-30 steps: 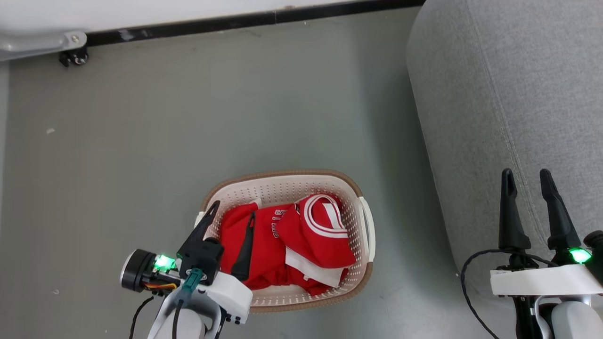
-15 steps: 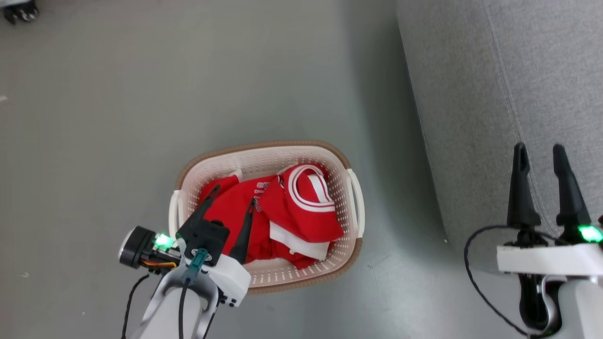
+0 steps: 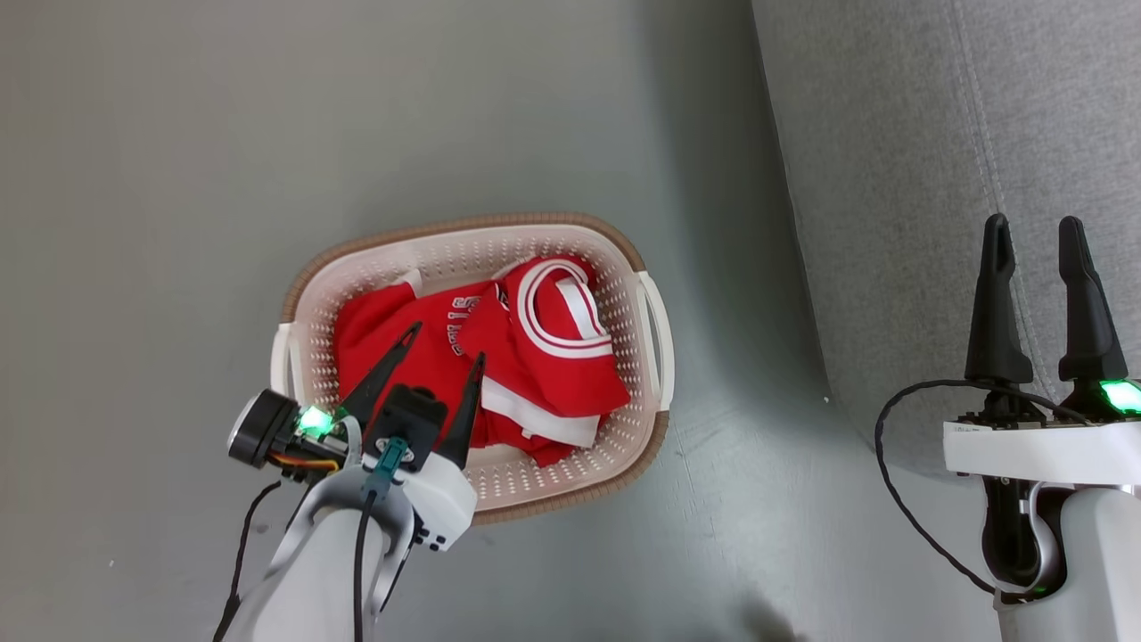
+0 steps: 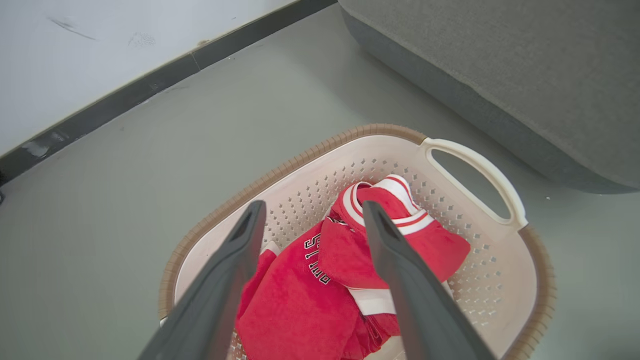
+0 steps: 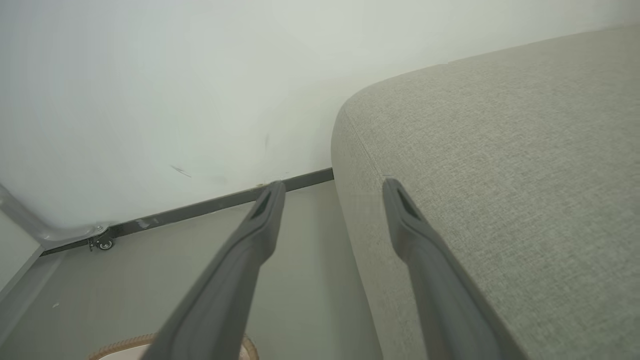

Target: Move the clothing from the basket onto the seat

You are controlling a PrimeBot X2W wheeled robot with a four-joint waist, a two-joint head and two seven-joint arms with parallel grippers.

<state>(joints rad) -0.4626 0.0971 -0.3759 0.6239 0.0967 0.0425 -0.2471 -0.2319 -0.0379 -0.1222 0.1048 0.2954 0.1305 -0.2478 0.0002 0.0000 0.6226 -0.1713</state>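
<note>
The cream perforated basket (image 3: pixel 624 259) with a brown rim stands on the grey floor, left of the grey seat (image 3: pixel 891 178). Red clothing (image 3: pixel 535 357) lies bunched inside it, one piece with white stripe trim, one with dark lettering. My left gripper (image 3: pixel 447 343) hangs open over the basket's near left part, fingertips above the red cloth, nothing between them. In the left wrist view the left gripper (image 4: pixel 311 210) frames the clothing (image 4: pixel 345 255) in the basket (image 4: pixel 500 260). My right gripper (image 3: pixel 1034 223) stands open over the seat's edge, and in the right wrist view the right gripper (image 5: pixel 332 187) points past the seat (image 5: pixel 500 175).
A white wall (image 5: pixel 150 100) with a dark baseboard (image 5: pixel 210 205) runs behind the floor. A small caster (image 5: pixel 104 243) sits by the baseboard at the left. Open grey floor (image 3: pixel 178 178) surrounds the basket on its left and far sides.
The head camera has tilted down, so the basket and seat sit higher in the picture. My left gripper has come further over the red clothing. Both grippers stay open.
</note>
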